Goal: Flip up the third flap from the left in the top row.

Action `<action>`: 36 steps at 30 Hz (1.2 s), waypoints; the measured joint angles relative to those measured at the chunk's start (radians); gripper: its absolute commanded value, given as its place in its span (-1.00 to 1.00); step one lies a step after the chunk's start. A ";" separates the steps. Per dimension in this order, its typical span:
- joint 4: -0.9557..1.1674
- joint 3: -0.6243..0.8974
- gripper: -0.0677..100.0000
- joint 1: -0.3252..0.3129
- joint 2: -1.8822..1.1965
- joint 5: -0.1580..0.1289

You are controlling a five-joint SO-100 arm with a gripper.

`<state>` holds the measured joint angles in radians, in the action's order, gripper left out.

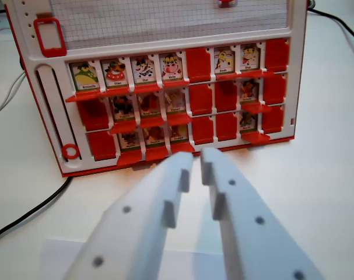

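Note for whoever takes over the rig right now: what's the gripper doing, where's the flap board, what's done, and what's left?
Gripper: the white plastic gripper has its jaws slightly apart with nothing between them. Its tips are low in front of the bottom row and whether they touch it cannot be told.
Things: the red and white plastic flap board stands on the table, facing the camera.
Done: nothing visible yet. The third red flap from the left in the top row lies folded out flat, and its cow picture is showing.
Left: raise the gripper to the top row, get under that flap, and tip it upright.
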<state>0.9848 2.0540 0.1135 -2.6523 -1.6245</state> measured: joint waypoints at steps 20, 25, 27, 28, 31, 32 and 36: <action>-0.457 0.100 -0.97 0.046 0.466 -0.020; -0.523 0.100 -0.97 0.066 0.575 -0.003; -0.540 0.100 -0.97 0.074 0.611 0.003; -0.549 0.100 -0.97 0.078 0.621 0.006; -0.563 0.100 -0.97 0.089 0.653 0.015; -0.565 0.100 -0.97 0.092 0.664 0.015; -0.584 0.100 -0.97 0.098 0.701 0.015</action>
<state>0.4004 2.1537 0.2117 -1.9512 -1.6091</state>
